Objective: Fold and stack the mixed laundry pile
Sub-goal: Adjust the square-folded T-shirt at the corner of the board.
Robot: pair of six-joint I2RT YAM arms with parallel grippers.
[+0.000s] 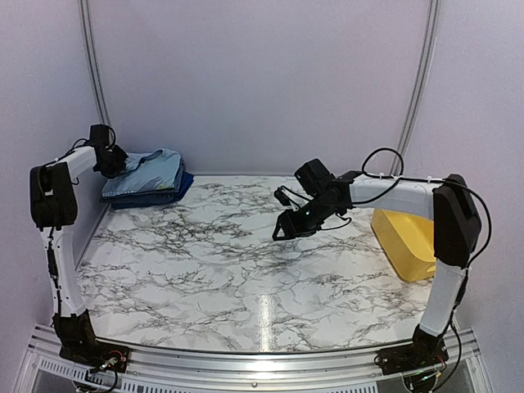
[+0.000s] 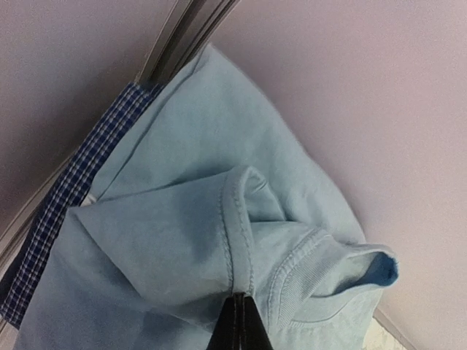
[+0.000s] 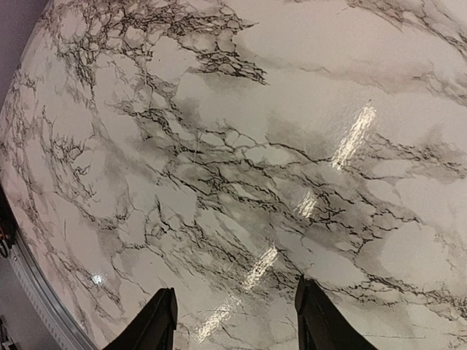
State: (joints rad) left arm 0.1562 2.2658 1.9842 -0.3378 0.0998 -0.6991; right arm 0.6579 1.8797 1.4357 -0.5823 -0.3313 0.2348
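Well, far left, my left end effector [image 2: 237,324] is pinched shut on the light-blue T-shirt [image 2: 182,240] topping the stack [image 1: 147,184] in the desk's [image 1: 205,270] corner (probably squaring that fold). My right end effector [image 3: 233,321] hovers half-open, empty, over mid-desk.

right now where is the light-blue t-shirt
Top view: the light-blue T-shirt tops the stack in the table's far left corner, pinched by the left tool.

Figure: I am viewing a white marble-patterned table [image 1: 229,270], which is reflecting overhead light near its centre. A yellow tub [image 1: 405,241] is sitting tilted at its right edge. Two metal rails [image 1: 92,74] are rising along the far lilac wall [image 1: 262,74].
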